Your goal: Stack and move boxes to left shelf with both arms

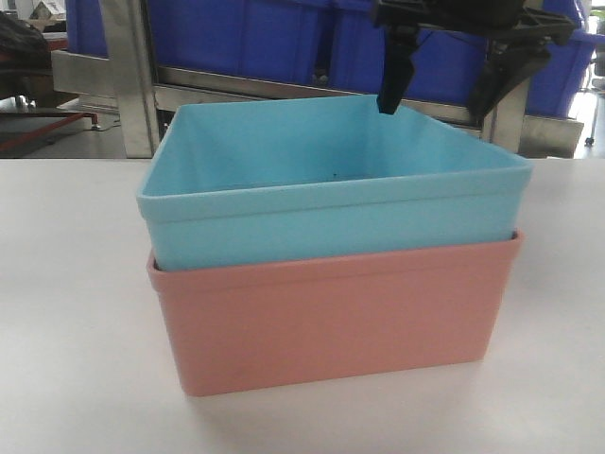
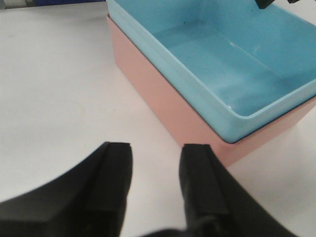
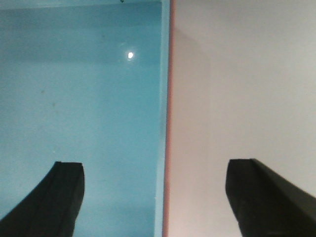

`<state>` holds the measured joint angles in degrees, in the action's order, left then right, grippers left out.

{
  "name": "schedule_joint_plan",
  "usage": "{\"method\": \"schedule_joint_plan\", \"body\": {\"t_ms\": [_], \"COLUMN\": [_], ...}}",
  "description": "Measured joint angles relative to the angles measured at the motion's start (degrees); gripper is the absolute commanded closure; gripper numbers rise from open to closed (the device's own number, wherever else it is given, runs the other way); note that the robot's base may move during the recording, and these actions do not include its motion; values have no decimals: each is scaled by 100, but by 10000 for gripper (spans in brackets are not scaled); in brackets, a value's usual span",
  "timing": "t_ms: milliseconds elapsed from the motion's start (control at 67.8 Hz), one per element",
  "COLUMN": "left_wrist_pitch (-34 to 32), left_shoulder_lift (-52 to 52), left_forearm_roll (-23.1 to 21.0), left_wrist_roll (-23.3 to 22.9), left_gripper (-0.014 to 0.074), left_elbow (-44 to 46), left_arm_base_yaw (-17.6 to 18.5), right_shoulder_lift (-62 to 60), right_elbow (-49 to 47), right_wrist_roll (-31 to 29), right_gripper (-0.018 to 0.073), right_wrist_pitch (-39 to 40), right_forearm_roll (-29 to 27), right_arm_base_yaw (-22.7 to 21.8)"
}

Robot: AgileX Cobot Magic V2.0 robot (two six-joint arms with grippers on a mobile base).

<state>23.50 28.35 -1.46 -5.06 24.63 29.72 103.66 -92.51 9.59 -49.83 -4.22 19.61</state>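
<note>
Right gripper [image 3: 155, 165] spread wide and empty above one wall of the blue tub [image 1: 331, 213], one finger over the inside, the other over the table [image 1: 76, 284]. Left gripper [image 2: 155, 146] parted too, holding nothing, low over the table near the pink tub [image 1: 331, 322]. Blue tub nested inside the pink one, mid-table, in front of dark blue bins [image 1: 246, 38] on a steel rack [image 1: 128, 76].

The front camera sits low and close, looking level across the flat white table [image 1: 66, 312] at the sky-blue plastic tub [image 1: 331, 203] nested in the salmon-pink plastic tub [image 1: 331, 326]. The left wrist camera tilts down past the jaws of the left gripper [image 2: 155, 150], with the tubs at 1 o'clock. The right wrist camera looks straight down, close over the blue rim. All share both tubs.
</note>
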Motion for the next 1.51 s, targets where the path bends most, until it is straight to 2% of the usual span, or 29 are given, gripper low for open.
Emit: {"method": "schedule_joint_plan", "body": {"t_ms": [89,192,339,546,827,1048,1225,1505], "left_wrist_pitch": [27,101,560,1526,2565,3330,3479,3417], "left_shoulder_lift": [137,462,1310,3211,5934,7609,8405,8701], "left_forearm_roll": [-178,-238,-261,-275,107,430,464,474], "left_wrist_roll": [-181,-493,-610,-787,-1583,-2017,-2166,-2282], "left_gripper": [148,110,109,113,113,113,114,114], "left_elbow": [109,453,1381,3046,5077,6333,6840,6904], "left_arm_base_yaw": [0,0,0,0,0,23,23,23], "right_shoulder_lift": [-14,-26,-26,-26,26,297,497,579], "right_elbow": [-231,-347,-371,-381,-381,-277,138,691], "right_wrist_roll": [0,0,0,0,-21,-56,-65,-79], "right_gripper": [-63,-63,-63,-63,-63,-63,-63,-63], "right_wrist_pitch": [-282,-433,-509,-509,-509,-443,-153,530], "right_forearm_roll": [263,470,532,532,532,521,511,511], "right_arm_base_yaw": [0,0,0,0,0,74,111,111]}}
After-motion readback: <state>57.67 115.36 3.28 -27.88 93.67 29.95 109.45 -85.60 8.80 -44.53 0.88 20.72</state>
